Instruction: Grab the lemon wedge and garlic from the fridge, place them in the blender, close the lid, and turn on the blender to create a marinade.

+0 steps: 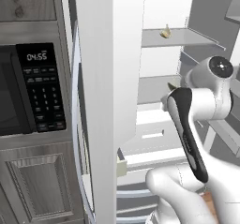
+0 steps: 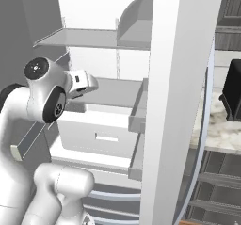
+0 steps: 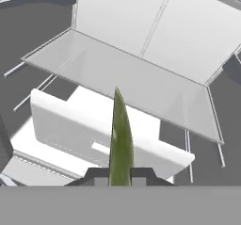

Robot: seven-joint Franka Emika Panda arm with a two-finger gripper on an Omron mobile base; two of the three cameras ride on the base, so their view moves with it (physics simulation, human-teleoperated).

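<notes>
While the garlic [image 1: 165,32] waits on the upper shelf [image 1: 187,38] of the open fridge [image 1: 101,101], the hand [image 3: 120,178] is clamped on the greenish lemon wedge [image 3: 120,139] above the middle shelf. Blender loading, lidding and switching on all seem ahead.

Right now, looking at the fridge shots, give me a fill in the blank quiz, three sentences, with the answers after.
1. The gripper is shut on a thin yellow-green ____.
2. The small pale garlic lies on the fridge's ____ shelf.
3. Left of the fridge, the black panel of the microwave shows a lit ____.

Missing words: lemon wedge; upper; clock
</notes>
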